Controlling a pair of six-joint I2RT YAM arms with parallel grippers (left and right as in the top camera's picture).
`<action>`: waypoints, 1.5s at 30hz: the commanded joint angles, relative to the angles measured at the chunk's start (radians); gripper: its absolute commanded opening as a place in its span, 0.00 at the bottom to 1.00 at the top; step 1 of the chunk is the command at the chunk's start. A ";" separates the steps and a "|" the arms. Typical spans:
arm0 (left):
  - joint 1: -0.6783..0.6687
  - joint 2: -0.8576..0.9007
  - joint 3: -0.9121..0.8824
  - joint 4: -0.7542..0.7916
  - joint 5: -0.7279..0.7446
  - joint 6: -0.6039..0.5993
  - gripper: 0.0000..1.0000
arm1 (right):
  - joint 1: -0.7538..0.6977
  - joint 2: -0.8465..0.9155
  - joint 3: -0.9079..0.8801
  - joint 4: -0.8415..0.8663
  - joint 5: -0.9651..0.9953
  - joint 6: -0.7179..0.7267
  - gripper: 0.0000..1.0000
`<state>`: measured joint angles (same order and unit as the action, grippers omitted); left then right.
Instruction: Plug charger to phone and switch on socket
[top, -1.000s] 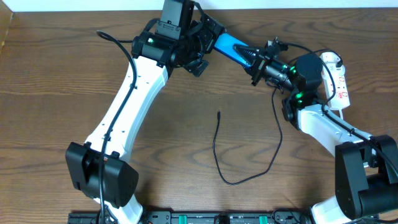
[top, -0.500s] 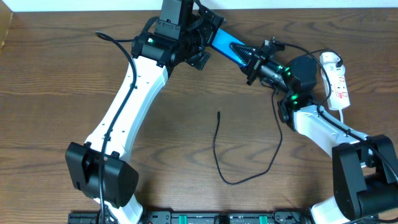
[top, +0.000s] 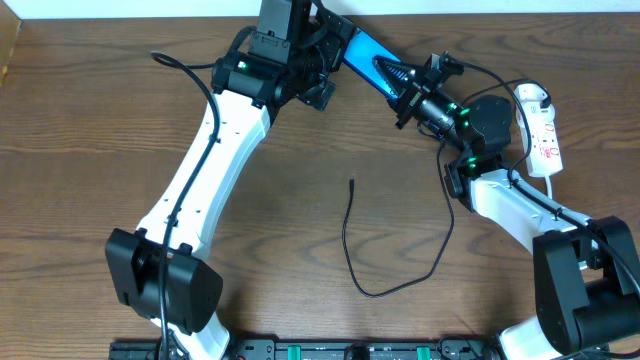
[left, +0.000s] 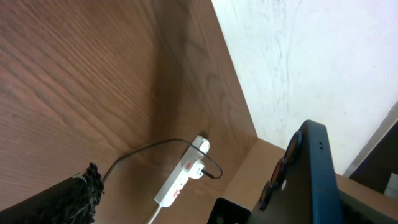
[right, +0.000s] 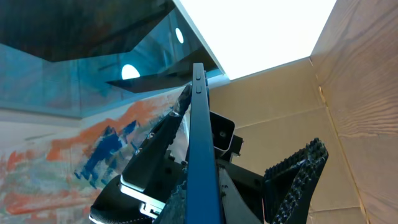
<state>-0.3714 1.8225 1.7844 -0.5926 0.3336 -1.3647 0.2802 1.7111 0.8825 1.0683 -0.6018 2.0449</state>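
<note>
Two grippers at one phone, charger loose on the bench

Up near the far edge of the bench (top: 80, 120), raised off the wood and slanting down to the right: the phone (top: 362, 50), blue screen upward. Pinched at its lower-right end by the right gripper (top: 397, 82), jaws narrow against the two faces; edge-on down the middle of the right wrist view as a thin dark-blue line. Flanked at its upper-left end by the left gripper (top: 328, 62), spread wide and not clamped. In the left wrist view, one ridged finger (left: 68, 199) low at the left, well apart from the phone's dark back at the right.

Crowding the phone from above: both black wrists and their cabling, hiding its two ends.

Lower down, in the middle of the bench, touched by neither gripper: the charger (top: 345, 235), a thin black cable looping down, round and back up toward the right arm. Plug tip (top: 352, 184) free, well apart from the phone.

At the right edge, just beyond the right arm: the socket (top: 541, 125), white with red markings, flat on the wood. Switch position too small to tell. Behind it in the left wrist view, a plain white wall (left: 311, 56).
</note>
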 joint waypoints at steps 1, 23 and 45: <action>0.001 0.001 0.003 0.002 -0.040 -0.002 0.98 | 0.010 -0.003 0.017 0.028 0.005 0.007 0.01; -0.001 0.003 0.002 0.056 -0.039 0.202 0.91 | 0.010 -0.003 0.017 0.008 -0.059 0.007 0.01; 0.000 0.008 0.002 0.050 -0.042 0.201 0.99 | 0.010 -0.003 0.017 -0.054 -0.066 0.006 0.01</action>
<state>-0.3714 1.8225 1.7844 -0.5423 0.3077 -1.1751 0.2802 1.7119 0.8825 1.0122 -0.6662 2.0457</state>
